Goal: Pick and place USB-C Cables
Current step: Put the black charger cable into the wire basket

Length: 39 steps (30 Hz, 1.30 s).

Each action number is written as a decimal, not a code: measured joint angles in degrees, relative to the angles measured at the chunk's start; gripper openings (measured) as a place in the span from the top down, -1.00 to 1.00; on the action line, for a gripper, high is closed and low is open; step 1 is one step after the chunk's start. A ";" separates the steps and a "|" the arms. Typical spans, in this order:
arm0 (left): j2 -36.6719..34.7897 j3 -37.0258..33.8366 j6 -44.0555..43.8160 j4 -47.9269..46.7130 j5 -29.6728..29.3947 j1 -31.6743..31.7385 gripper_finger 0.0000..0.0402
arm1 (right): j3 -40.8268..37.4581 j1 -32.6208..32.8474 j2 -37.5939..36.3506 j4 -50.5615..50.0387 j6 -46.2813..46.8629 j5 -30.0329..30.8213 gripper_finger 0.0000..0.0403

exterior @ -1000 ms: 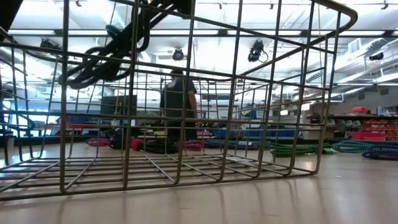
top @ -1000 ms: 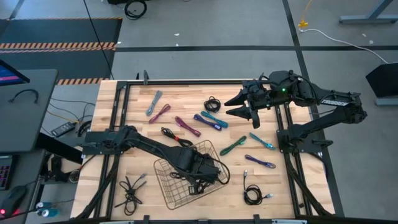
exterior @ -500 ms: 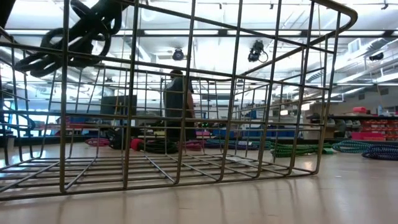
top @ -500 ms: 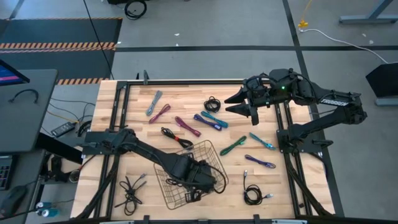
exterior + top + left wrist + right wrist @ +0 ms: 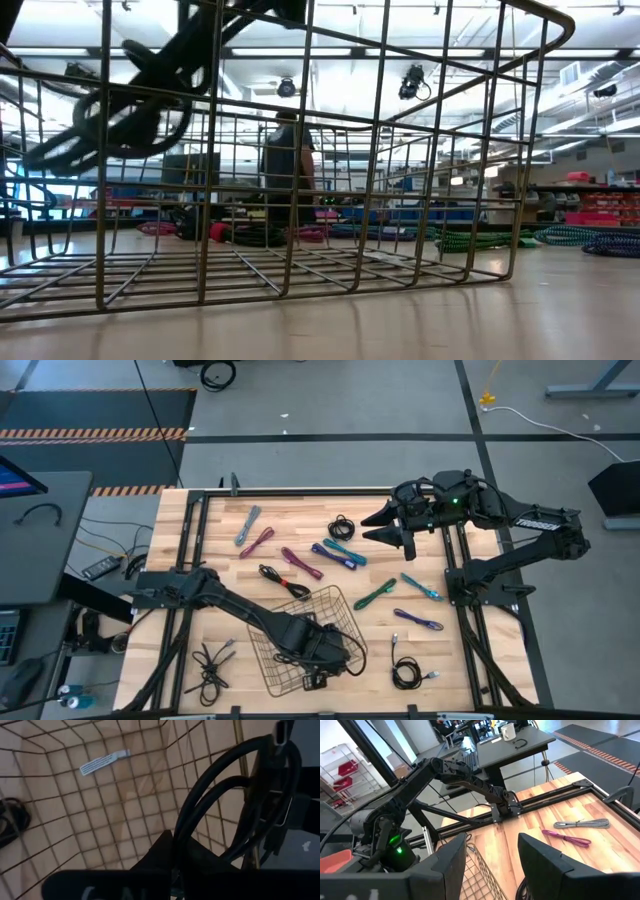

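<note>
Black coiled cable (image 5: 235, 805), light and limp: we keep left gripper (image 5: 318, 652) fingers pinching its bundled loops over the basket (image 5: 262, 632), lower centre; right gripper (image 5: 395, 528) fingers spread.

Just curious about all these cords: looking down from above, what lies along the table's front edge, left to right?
Loose black cable bundle → wire basket with the left gripper holding a black cable over it → coiled black cable.

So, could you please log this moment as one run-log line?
left gripper: shut on black cable, over basket | right gripper: open, raised at far right, idle | basket: no cables yet
</note>
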 joint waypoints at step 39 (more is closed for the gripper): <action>0.00 -17.67 -3.63 14.62 0.83 4.98 0.93 | 0.00 0.26 0.02 -1.64 -1.97 -0.52 0.08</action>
